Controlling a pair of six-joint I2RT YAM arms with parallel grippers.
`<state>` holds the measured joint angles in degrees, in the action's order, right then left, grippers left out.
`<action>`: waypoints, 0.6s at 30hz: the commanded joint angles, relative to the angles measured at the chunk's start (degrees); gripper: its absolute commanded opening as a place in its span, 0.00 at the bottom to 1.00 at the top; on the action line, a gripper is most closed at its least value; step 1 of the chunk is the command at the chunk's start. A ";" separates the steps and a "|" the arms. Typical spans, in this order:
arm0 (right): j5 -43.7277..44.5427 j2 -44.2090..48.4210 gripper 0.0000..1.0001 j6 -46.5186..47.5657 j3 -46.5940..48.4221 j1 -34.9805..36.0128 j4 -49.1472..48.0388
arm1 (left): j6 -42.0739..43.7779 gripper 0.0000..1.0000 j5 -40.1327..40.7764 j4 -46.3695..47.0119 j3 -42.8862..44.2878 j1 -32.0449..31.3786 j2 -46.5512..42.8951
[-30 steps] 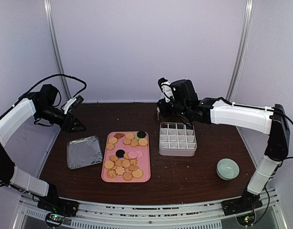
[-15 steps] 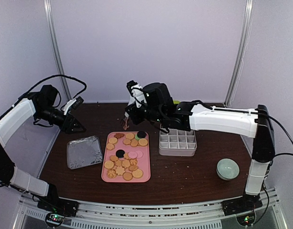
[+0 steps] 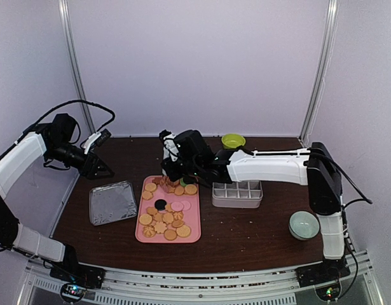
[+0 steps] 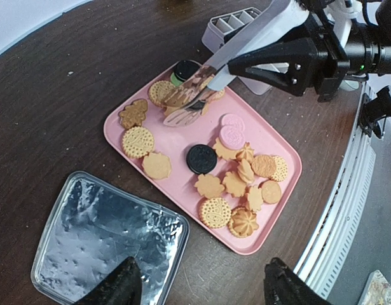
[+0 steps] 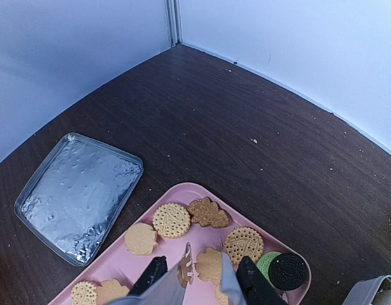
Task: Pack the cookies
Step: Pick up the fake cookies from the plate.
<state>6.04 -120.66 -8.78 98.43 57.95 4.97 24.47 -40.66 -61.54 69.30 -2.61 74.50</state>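
Observation:
The cookies (image 3: 163, 219) lie on a pink tray (image 3: 190, 221): mostly tan round and flower shapes, two pink, two black. My right gripper (image 3: 174, 170) hovers over the tray's far end, shut on metal tongs (image 5: 185, 272). In the right wrist view my gripper (image 5: 201, 268) presses on the tong arms, whose tips straddle a tan flower cookie (image 5: 209, 264). A black cookie (image 5: 287, 270) lies on a green one at the far corner. My left gripper (image 4: 203, 270) is open and empty, high above the foil tray.
A foil tray (image 3: 112, 202) lies left of the pink tray. A white grid box (image 3: 236, 192) stands to its right, partly behind my right arm. A lime bowl (image 3: 233, 140) sits at the back, a pale bowl (image 3: 304, 225) at the front right. Crumbs dot the tabletop.
My right arm has swung left from above the grid box to the pink tray's far end and lowered the tongs over the cookies. The left arm has stayed put.

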 commanded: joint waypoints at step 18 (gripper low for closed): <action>4.38 -0.14 0.37 2.28 -1.38 1.07 -0.88 | 1.13 0.68 -0.79 -0.27 0.21 0.54 -0.73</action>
<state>6.92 -121.32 -8.47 98.89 58.48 4.82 24.62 -40.69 -61.56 69.28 -2.61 74.50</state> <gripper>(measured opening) 0.377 0.684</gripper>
